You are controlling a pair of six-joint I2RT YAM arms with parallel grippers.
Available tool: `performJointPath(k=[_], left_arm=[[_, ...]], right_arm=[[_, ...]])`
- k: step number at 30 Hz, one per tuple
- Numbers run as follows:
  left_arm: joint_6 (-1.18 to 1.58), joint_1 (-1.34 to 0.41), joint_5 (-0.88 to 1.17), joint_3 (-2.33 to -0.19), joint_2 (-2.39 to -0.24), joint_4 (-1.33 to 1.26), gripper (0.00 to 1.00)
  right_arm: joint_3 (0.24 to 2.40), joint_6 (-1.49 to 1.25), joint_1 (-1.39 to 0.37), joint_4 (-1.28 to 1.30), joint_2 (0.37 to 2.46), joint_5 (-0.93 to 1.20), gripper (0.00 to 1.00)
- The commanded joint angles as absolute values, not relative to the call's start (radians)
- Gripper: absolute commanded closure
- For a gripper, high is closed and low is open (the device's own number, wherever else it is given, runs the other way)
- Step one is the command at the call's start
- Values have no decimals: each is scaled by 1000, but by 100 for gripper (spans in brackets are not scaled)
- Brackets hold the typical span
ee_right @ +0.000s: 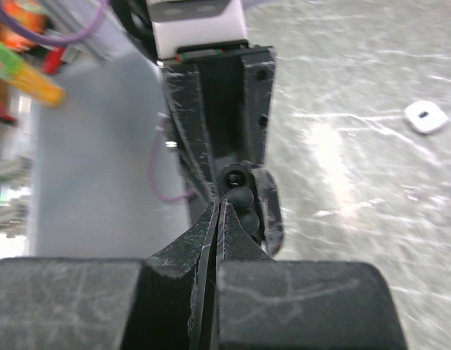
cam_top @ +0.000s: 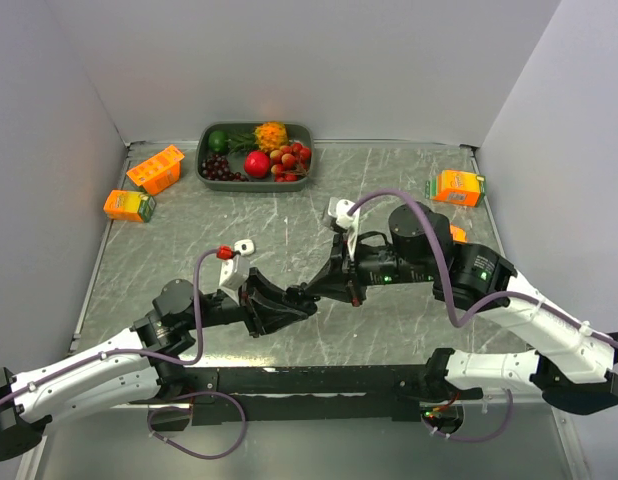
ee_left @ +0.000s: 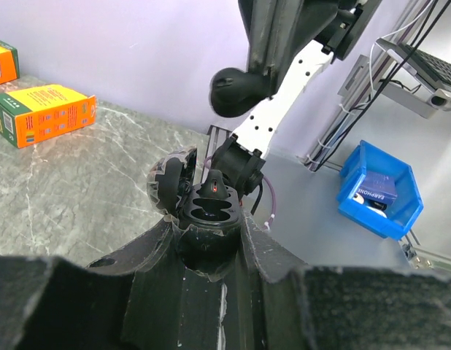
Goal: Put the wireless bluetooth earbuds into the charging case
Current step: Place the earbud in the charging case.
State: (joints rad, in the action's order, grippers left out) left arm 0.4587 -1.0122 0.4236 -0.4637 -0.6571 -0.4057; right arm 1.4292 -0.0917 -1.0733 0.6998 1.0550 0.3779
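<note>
Here the left gripper (ee_left: 209,227) was clamped on the charging case (ee_left: 209,208). Its open mouth was turned toward the right gripper (ee_right: 218,208), with the lid (ee_left: 167,182) swung aside and the sockets side by side across the grip. The right jaws were fully closed, a dark bud (ee_right: 238,193) at their tips; whether they held it was unclear. A small white object (ee_right: 425,117) lay apart on the table (ee_right: 357,58).

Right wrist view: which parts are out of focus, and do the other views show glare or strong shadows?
Right wrist view: the small white object and the coloured clutter at upper left are blurred, and a bright glare patch lies on the table; left wrist view: the charging case is sharp, the foreground dark; top external view: a bright glare patch at the table's front edge, only soft shadows.
</note>
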Motion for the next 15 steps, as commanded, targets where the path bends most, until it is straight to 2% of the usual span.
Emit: performJointPath(k=[1, 8, 15], left_arm=[[448, -1015, 437, -463, -649, -479, 99], [430, -1015, 468, -448, -641, -526, 99], [399, -1017, 489, -433, -617, -534, 99]], right_arm=[[1391, -201, -1000, 571, 1034, 659, 100], [1365, -245, -965, 522, 1074, 822, 100], [1373, -245, -959, 537, 1114, 873, 100]])
